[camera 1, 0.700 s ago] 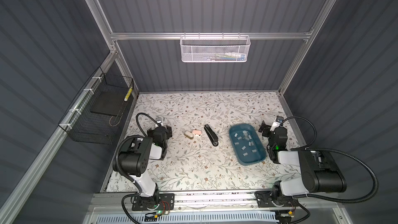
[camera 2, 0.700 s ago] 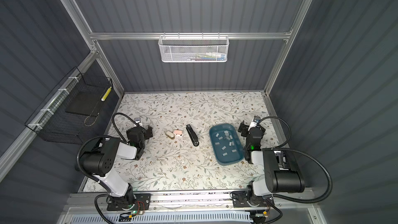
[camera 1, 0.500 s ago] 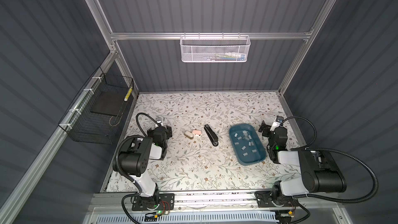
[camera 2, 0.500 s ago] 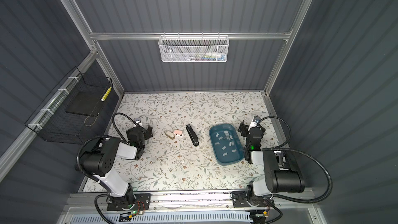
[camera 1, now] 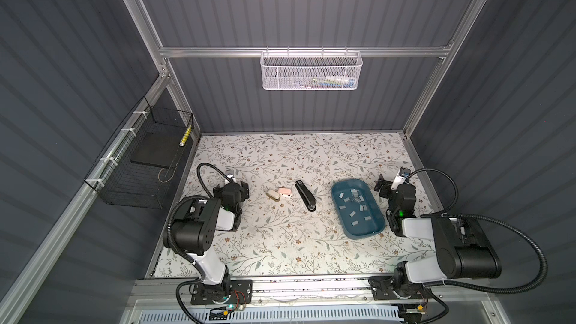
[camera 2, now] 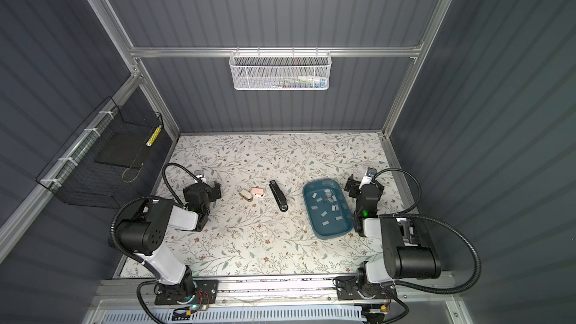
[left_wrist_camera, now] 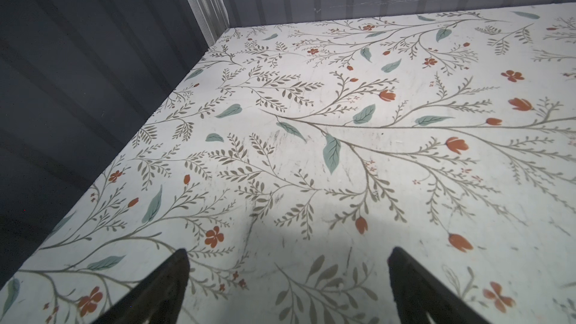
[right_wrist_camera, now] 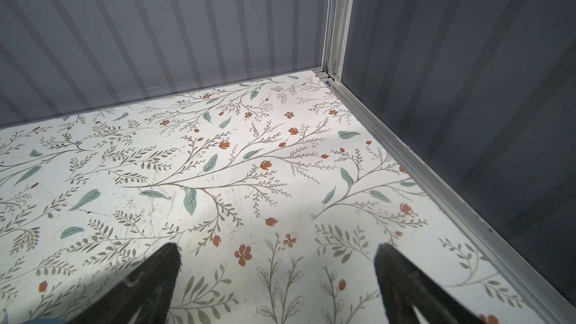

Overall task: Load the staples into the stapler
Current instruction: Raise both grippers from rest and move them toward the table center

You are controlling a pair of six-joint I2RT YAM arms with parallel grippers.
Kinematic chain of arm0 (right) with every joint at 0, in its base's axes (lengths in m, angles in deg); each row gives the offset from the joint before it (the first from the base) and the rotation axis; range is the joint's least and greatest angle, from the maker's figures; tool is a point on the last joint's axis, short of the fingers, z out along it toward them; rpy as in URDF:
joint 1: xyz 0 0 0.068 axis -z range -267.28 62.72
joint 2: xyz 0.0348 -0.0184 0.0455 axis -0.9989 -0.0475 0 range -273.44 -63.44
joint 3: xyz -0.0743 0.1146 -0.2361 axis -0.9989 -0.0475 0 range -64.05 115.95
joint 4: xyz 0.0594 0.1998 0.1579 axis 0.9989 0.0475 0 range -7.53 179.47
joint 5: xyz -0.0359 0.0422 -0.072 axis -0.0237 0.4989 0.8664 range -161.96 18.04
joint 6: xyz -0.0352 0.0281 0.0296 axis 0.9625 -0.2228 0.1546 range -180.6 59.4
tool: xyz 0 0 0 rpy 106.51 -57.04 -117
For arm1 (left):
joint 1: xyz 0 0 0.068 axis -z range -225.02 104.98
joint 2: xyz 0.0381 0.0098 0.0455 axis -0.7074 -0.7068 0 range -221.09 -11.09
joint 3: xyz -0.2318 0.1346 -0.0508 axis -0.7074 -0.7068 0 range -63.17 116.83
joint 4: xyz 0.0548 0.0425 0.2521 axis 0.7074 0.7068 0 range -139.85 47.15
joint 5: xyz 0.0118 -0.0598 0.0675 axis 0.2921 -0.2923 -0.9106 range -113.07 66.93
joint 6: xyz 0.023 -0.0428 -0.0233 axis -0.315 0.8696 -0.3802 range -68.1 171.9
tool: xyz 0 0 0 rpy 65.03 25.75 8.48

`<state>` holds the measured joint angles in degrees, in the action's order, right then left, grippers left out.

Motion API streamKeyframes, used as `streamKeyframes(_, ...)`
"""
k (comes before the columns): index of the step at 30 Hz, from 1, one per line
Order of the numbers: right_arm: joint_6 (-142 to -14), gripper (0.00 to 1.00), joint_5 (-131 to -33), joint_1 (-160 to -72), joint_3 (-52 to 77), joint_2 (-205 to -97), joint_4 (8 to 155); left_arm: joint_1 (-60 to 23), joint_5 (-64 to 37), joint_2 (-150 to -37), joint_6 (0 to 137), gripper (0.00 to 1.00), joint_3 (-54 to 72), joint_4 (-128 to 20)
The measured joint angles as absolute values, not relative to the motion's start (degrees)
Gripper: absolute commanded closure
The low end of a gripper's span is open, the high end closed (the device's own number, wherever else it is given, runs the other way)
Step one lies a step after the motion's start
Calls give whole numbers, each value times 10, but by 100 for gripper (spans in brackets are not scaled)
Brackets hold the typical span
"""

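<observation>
- At far left, on the side wall: black wire basket (camera 1: 137,179), hung from the frame rail, above the floral tabletop (camera 1: 280,244).
- Near the tabletop's left edge: left gripper (left_wrist_camera: 288,251), jaws spread wide with nothing between them, low over bare tabletop and well apart from every stapler.
- Left of centre: beige mini stapler (camera 1: 273,195) and pink mini stapler (camera 1: 285,192), lying side by side, touching or very nearly so.
- Just right of the pink one: black stapler (camera 1: 305,196), flat on the tabletop, set diagonally.
- Above centre, on the back-wall rail: white mesh basket (camera 1: 311,73).
- Right of the black stapler, near but apart: blue tray (camera 1: 361,234).
- Inside the blue tray: staples (camera 1: 355,195), about a dozen short grey strips, loose and scattered, several bunched towards the tray's far end.
- Just right of the tray's far end: right gripper (right_wrist_camera: 277,246), jaws spread wide and empty, low over bare tabletop.
</observation>
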<state>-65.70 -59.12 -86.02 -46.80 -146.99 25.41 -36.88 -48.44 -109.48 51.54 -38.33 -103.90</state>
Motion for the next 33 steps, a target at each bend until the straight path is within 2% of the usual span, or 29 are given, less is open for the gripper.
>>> streamKeyframes(9, -657, 1, -591, -861, -470, -1448, 271, -369, -485, -1095, 516, 0, -383, -1039)
streamKeyframes(13, -668, 1, -556, -862, -472, -1342, 322, -368, -495, -1076, 518, 0, -382, -1015)
streamKeyframes(17, -710, 1, -516, -862, -475, -1247, 357, -368, -518, -987, 541, 0, -335, -883)
streamKeyframes(21, -790, 1, -499, -861, -453, -1158, 486, -368, -500, -918, 565, 0, -290, -823)
streamKeyframes(24, -821, 1, -525, -859, -377, -1131, 627, -368, -481, -876, 593, 0, -286, -778)
streamKeyframes(28, -885, 1, -540, -858, -312, -1100, 745, -368, -454, -829, 619, 0, -281, -705)
streamKeyframes(33, -939, 1, -644, -857, -332, -1081, 782, -368, -404, -767, 647, 0, -285, -680)
